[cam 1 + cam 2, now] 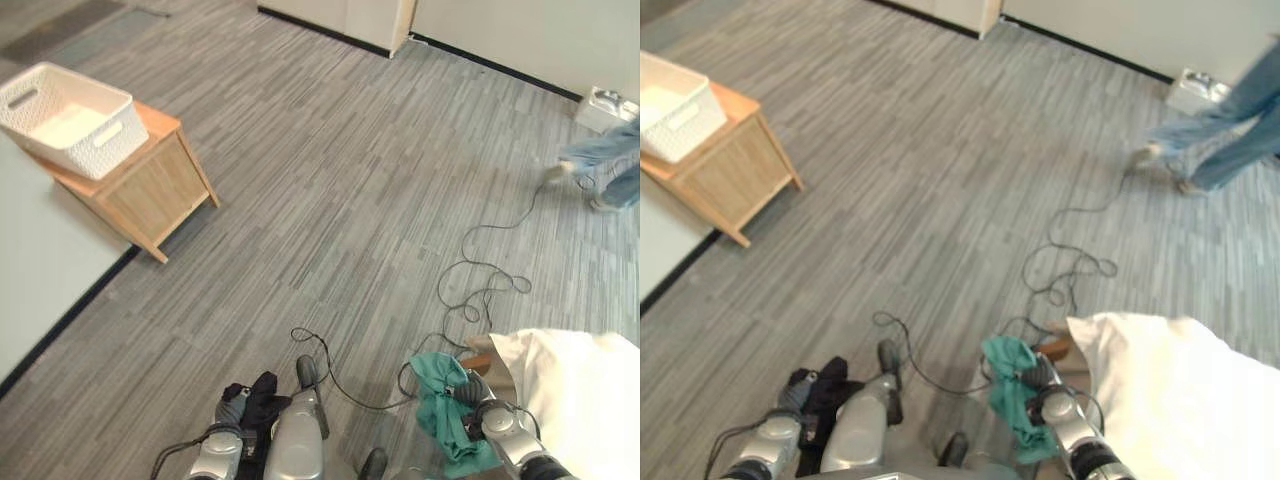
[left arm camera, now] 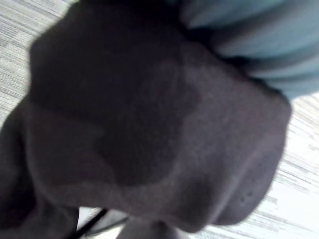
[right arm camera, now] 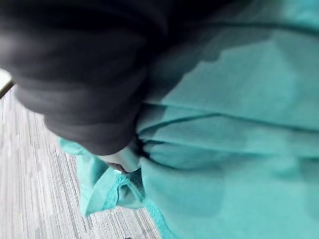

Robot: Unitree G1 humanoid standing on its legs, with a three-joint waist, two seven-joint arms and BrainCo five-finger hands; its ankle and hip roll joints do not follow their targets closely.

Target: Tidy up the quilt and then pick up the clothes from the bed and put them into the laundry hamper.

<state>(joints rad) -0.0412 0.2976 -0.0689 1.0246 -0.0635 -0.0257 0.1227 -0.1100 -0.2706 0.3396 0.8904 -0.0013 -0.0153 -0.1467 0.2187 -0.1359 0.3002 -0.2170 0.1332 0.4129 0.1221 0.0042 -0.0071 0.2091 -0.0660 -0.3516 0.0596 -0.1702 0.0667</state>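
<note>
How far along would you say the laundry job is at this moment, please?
Picking up looks done: the left hand carries a dark garment and the right hand a teal garment, both clear of the white quilt. Whether the quilt is tidy cannot be judged. Left to do: carry both across the floor to the white hamper on the wooden stand and drop them in.

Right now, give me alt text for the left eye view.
The robot's left hand holds a dark garment and its right hand a teal garment above grey floor; a white hamper sits on a wooden stand.
</note>
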